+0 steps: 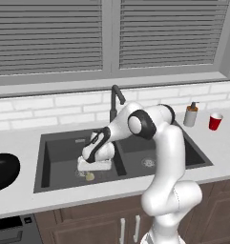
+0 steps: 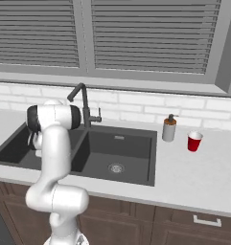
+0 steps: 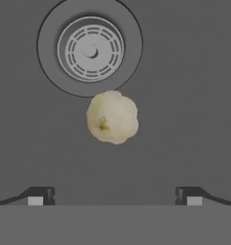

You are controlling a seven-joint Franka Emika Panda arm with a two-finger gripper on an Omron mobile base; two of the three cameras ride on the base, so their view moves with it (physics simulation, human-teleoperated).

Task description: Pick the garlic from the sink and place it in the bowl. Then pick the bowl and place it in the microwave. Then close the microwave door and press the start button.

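The gripper hangs low in the left basin of the sink, pointing down at the basin floor, its two dark fingertips spread wide apart with nothing between them. In the hand view the garlic lies on the dark grey floor ahead of the gap between the tips, roughly centred between them and clear of both. It is a small, pale yellowish lump, rounded and slightly lobed, with a little darker dimple on its face. Its far edge just overlaps the rim of the round metal drain, which sits directly beyond it. From the left base view the garlic shows just below the hand, near the front wall of the basin. The dark faucet rises behind the sink. The black bowl rests on the bench well to the left of the sink. To the right of the sink stand a soap bottle and a red cup.
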